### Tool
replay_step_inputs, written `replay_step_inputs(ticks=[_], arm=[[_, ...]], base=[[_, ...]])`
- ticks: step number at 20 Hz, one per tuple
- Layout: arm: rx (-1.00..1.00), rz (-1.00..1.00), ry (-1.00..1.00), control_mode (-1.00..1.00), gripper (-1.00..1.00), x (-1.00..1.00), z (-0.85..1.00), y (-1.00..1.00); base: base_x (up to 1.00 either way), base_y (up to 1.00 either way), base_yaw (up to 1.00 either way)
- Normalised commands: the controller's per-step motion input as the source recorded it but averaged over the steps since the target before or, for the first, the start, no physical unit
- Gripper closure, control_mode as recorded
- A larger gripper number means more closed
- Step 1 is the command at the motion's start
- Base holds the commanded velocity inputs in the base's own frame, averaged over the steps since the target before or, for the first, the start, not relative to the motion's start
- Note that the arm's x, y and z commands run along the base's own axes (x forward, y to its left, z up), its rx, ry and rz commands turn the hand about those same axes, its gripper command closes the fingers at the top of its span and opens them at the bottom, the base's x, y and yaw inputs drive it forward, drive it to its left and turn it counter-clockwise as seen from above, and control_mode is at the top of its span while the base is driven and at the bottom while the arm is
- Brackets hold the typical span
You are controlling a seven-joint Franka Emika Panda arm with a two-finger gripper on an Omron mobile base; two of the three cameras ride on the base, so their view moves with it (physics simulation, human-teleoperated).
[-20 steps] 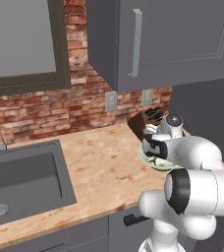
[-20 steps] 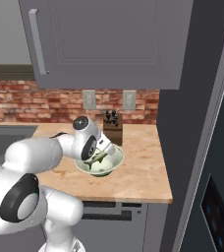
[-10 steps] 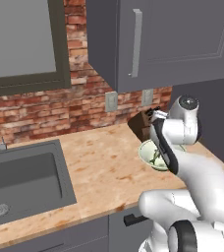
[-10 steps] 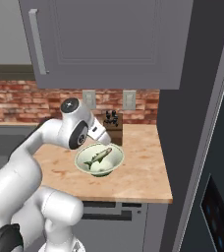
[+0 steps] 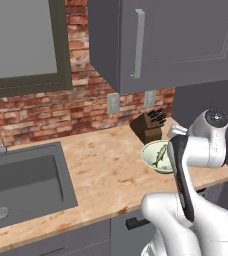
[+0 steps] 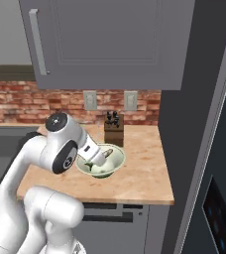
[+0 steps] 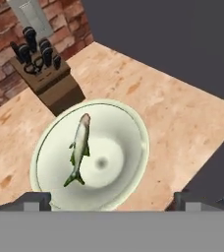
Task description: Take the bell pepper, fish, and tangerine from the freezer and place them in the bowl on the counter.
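The slender grey-green fish (image 7: 78, 147) lies loose in the pale green-white bowl (image 7: 133, 128), head toward the knife block. The bowl (image 6: 116, 159) stands on the tan counter (image 7: 178, 108). My gripper (image 7: 111, 202) hovers just above the bowl's near rim, open, its fingertips (image 7: 35, 201) wide apart with nothing between them. In the right base view the gripper (image 6: 98, 158) sits over the bowl's left side. From the left base view, bowl (image 5: 149, 155) and fish (image 5: 161, 156) peek out beside my forearm. The slate-blue freezer (image 6: 219, 163) stands to the right. The bell pepper and tangerine are out of view.
A wooden knife block (image 7: 47, 81) with dark handles stands right behind the bowl against the brick backsplash (image 5: 46, 112). A dark sink (image 5: 21, 182) lies at the counter's left. Grey wall cabinets (image 6: 110, 44) hang overhead. The counter ends at the tall dark panel (image 6: 184, 124).
The arm has folded back and the hand has risen off the bowl. The fish, covered by the hand a second ago, now lies free in the bowl.
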Motion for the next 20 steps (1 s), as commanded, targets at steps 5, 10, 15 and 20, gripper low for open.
replay_step_inputs(ticks=[5, 10, 15, 20], arm=[[0.00, 0.00, 0.00, 1.00, -1.00, -0.60, 0.00, -0.02], [0.00, 0.00, 0.00, 1.00, -1.00, 0.00, 0.00, 0.00], [0.00, 0.00, 0.00, 1.00, -1.00, 0.00, 0.00, 0.00], [0.00, 0.00, 0.00, 1.00, -1.00, 0.00, 0.00, 0.00]], base=[[-0.40, -0.08, 0.00], [-1.00, -0.34, 0.00], [-1.00, -0.51, 0.00], [-1.00, -0.42, 0.00]])
